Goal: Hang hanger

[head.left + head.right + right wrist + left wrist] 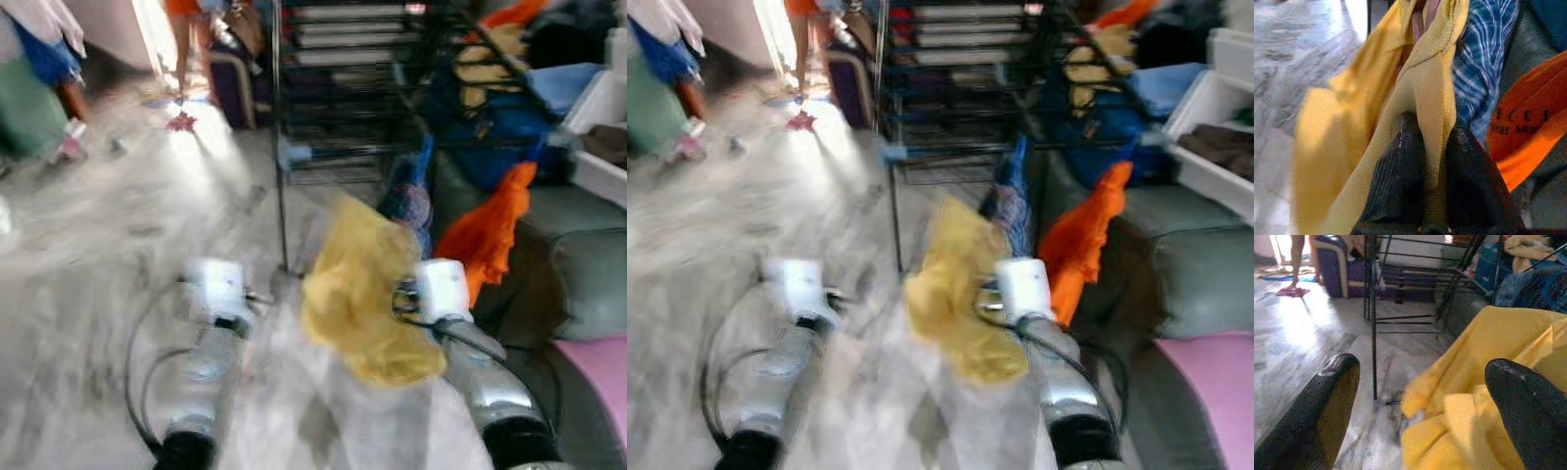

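A yellow garment [367, 294] hangs in front of me, between my two arms, over the marble floor. My right gripper [1432, 129] is shut on the yellow garment [1420, 83], the cloth pinched between its black fingers. Two brownish strips [1421, 13], perhaps a hanger, show inside the neckline; I cannot tell for sure. My left gripper [1425, 369] is open, its fingers [1332, 396] wide apart with nothing between them, just left of the garment. The black metal clothes rack [343, 88] stands straight ahead. The eye views are blurred.
A blue plaid garment [1484, 63] and an orange one [495, 230] hang beside the yellow one. A grey-green sofa [578, 264] with a pink cushion [598, 377] and a white bin [598, 137] is on the right. A person's legs [181, 49] stand far back left.
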Controlling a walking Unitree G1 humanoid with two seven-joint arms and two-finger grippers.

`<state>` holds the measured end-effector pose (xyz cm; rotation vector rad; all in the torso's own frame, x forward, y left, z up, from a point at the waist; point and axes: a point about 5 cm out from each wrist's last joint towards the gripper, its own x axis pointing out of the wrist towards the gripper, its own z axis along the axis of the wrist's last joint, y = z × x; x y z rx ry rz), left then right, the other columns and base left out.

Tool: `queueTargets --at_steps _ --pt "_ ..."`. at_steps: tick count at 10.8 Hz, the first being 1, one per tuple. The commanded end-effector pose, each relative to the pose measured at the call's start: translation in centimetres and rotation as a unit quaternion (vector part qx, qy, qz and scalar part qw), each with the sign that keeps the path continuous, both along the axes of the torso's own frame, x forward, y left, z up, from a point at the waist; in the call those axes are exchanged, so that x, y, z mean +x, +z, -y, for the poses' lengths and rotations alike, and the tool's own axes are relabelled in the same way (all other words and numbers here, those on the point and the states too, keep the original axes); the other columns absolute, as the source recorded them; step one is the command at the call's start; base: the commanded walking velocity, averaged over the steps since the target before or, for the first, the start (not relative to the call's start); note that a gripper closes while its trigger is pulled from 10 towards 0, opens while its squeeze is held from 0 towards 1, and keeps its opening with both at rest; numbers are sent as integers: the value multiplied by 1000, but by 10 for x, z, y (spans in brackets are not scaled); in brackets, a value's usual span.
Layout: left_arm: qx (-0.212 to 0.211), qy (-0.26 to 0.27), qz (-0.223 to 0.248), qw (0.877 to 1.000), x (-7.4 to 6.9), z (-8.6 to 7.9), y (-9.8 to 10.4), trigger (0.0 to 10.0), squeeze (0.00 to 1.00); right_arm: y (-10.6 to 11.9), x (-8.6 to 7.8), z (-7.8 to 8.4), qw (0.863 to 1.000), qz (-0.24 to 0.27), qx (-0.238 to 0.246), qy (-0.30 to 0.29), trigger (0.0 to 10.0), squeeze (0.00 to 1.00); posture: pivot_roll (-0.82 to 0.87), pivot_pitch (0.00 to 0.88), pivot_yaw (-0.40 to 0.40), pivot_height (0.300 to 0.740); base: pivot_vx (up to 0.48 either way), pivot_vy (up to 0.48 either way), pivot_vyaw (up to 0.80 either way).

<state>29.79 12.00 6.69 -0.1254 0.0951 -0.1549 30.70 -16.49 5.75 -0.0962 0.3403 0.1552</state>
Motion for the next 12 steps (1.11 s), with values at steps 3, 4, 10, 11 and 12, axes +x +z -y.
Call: queueTargets --at_steps 3,4,10,11,12 --pt "9 20 -3 1000 2 -13 1 10000 1000 18 11 -15 999 38 9 29 10000 0 -42 0 -16 740 189 400 0" --pt "21 16 -1 1000 1 -12 0 10000 1000 19 12 -16 999 39 7 29 10000 0 -41 0 -17 740 0 428 0" --pt "20 9 -10 1000 -1 -7 -4 10000 0 29 22 -1 997 69 -16 -11 10000 0 -42 0 -20 740 458 0 0" --pt "32 6 -16 999 -3 -6 -5 10000 0 30 23 0 997 69 -17 -12 10000 0 -39 0 -23 740 0 0 0" --pt "29 12 -17 999 -4 -8 -7 10000 0 29 25 -2 998 61 -13 -4 10000 0 -38 0 -24 740 0 0 0"
